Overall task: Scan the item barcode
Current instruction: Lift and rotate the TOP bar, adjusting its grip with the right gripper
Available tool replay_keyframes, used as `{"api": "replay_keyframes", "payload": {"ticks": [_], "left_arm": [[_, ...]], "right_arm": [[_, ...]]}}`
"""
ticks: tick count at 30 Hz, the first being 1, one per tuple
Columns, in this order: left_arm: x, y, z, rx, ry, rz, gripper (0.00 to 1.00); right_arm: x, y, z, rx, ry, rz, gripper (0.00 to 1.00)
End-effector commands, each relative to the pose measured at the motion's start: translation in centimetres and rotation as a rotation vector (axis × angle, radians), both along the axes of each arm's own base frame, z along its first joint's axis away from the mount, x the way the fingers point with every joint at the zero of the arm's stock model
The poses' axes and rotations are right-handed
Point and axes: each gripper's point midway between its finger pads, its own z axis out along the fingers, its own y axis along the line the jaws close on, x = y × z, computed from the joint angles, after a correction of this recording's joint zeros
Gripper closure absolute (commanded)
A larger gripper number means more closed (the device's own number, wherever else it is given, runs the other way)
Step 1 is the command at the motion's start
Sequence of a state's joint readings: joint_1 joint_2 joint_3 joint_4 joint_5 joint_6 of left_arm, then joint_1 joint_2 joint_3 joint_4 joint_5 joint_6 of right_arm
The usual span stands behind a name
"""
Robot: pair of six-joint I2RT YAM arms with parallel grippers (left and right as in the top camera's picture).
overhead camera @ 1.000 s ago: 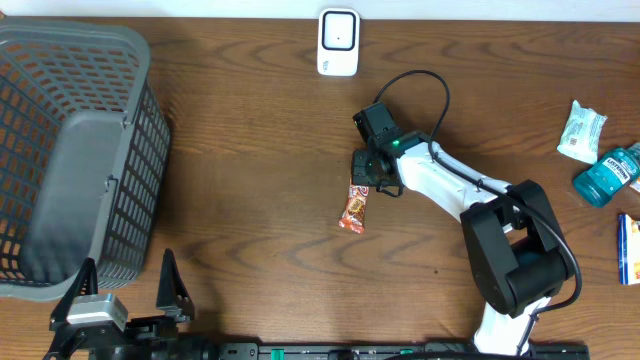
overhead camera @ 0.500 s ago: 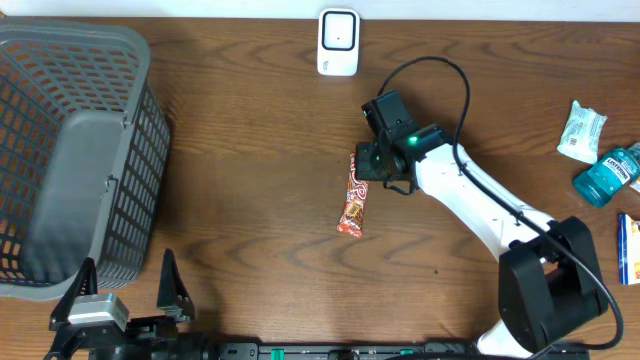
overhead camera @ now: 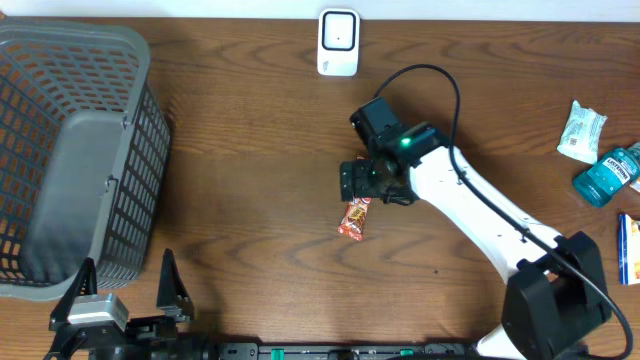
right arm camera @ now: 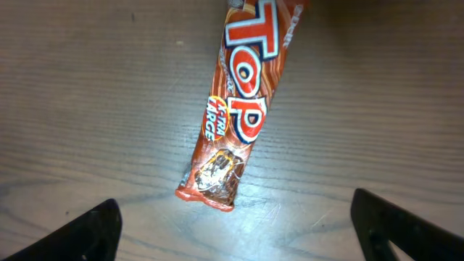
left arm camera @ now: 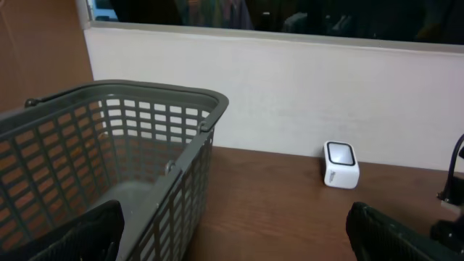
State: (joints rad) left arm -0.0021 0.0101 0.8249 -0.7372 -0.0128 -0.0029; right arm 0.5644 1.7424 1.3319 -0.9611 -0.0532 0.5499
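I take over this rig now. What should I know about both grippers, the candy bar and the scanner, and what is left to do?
Left gripper: open and empty, at the near edge of the table, close to the basket.
Right gripper: open, fingers wide apart, over the candy bar but not holding it.
Candy bar: lies flat mid-table, front label up; no barcode is visible.
Scanner: white, at the far edge, well apart from the bar.
Done: nothing shows that a scan has happened.
Left: grasp the bar, probably turn it to find the barcode, and present it to the scanner.
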Motion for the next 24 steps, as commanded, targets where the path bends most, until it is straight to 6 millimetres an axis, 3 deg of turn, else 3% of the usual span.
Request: {"api": "replay_keyframes", "payload": {"ticks": [1, 3, 8, 9, 12, 14, 16, 18, 19, 21, 22, 24], "left_arm": [[-0.1, -0.1, 0.0, 0.006, -0.006, -0.007, 0.02], [-0.1, -0.1, 0.0, 0.006, -0.005, -0.007, 0.02], [-0.1, -0.1, 0.0, 0.006, -0.005, -0.007, 0.02], [-0.1, -0.1, 0.0, 0.006, -0.005, -0.007, 0.02], [-0.1, -0.1, 0.0, 0.006, -0.006, -0.007, 0.02], [-0.1, -0.1, 0.0, 0.006, -0.007, -0.007, 0.02], [-0.1, -0.1, 0.1, 0.006, -0.009, -0.007, 0.02], [-0.1, -0.1, 0.1, 0.006, -0.009, -0.007, 0.02], [-0.1, -0.1, 0.1, 0.005, -0.010, -0.007, 0.02], [-0.1, -0.1, 0.2, 0.006, -0.012, -0.007, 0.02], [-0.1, -0.1, 0.2, 0.006, -0.012, -0.007, 0.02], [-0.1, -0.1, 0.2, 0.005, -0.012, -0.007, 0.02]], "right_arm": [[0.6, -0.3, -3.9, -0.124, -0.014, -0.077, 0.02], [1.0, 0.7, -7.0, -0.155, -0.002, -0.054, 0.12], [1.0, -0.3, -11.2, -0.286, 0.014, -0.064, 0.26], [0.0, -1.0, -12.3, -0.330, 0.061, -0.051, 0.36], [-2.3, -0.3, -13.6, -0.263, 0.203, 0.102, 0.97], [-4.4, 2.1, -13.0, -0.050, 0.342, 0.212, 0.99], [-4.7, 5.1, -10.7, 0.242, 0.393, 0.323, 0.99], [-5.0, 8.7, -4.1, 0.763, 0.343, 0.563, 0.99], [-3.5, 7.1, 0.6, 1.082, 0.296, 0.517, 0.99], [-2.2, 6.7, 4.3, 1.312, 0.219, 0.484, 0.99], [-1.8, 6.7, 5.7, 1.393, 0.204, 0.460, 0.99], [-1.9, 6.7, 5.8, 1.385, 0.317, 0.364, 0.99]]}}
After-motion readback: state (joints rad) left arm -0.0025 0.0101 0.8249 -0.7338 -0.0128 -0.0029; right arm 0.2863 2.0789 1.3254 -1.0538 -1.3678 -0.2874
